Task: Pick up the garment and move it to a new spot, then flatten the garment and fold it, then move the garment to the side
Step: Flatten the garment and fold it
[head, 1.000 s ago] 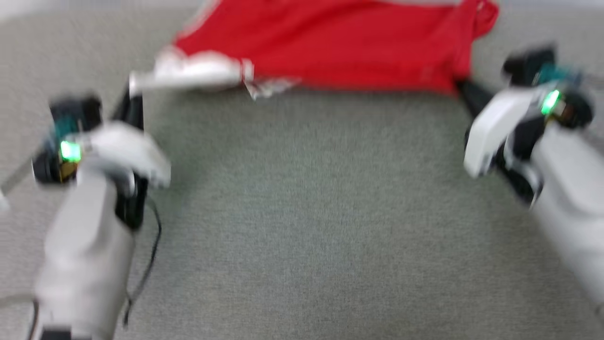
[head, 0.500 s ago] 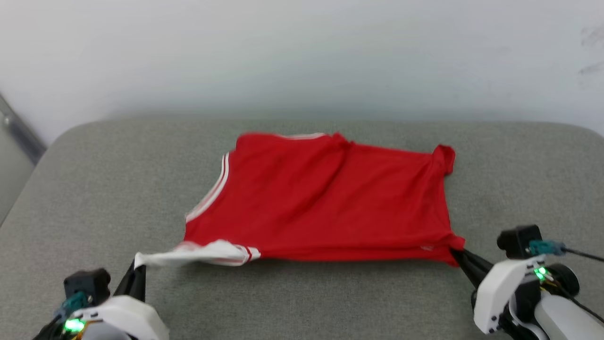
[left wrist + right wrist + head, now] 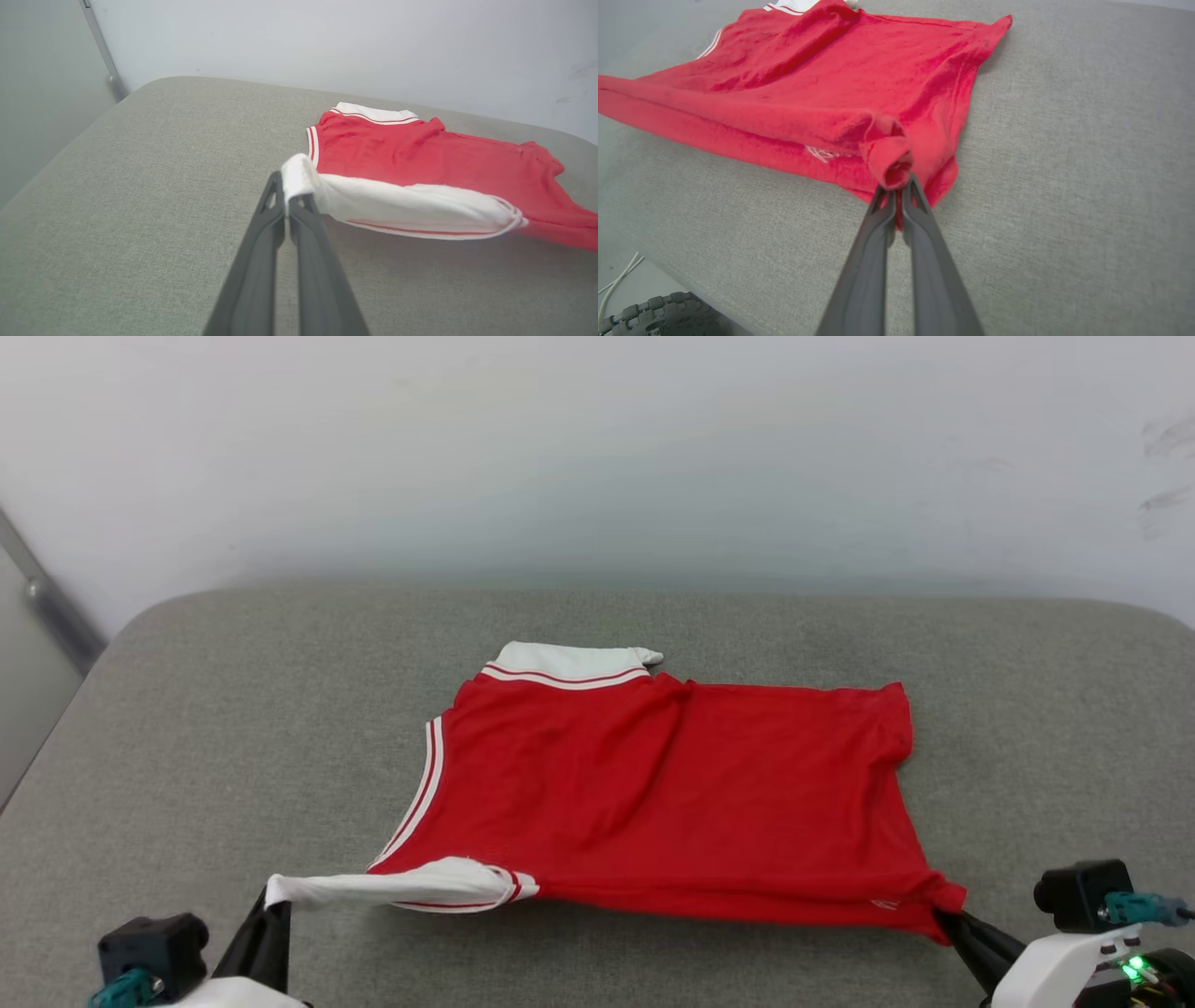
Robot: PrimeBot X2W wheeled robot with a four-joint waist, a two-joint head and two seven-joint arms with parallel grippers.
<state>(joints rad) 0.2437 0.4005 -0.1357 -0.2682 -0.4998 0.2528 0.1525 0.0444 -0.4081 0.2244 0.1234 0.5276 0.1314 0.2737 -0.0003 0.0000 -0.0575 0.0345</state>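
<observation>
Head view: the red jersey T-shirt (image 3: 672,793) lies spread near the middle of the grey padded tabletop (image 3: 233,709), neckline to the robot's left, far white sleeve (image 3: 569,660) toward the wall (image 3: 597,448). The left tool (image 3: 274,901), at lower left, is clamped on the near white sleeve (image 3: 420,887). The right tool (image 3: 948,922), at lower right, is clamped on the near hem corner. Left wrist view: jaws pinch the cuff edge and the sleeve is drawn taut, raised off the fabric surface. Right wrist view: jaws pinch the bunched red corner. A tyre (image 3: 658,312) shows beyond the tabletop's edge.
</observation>
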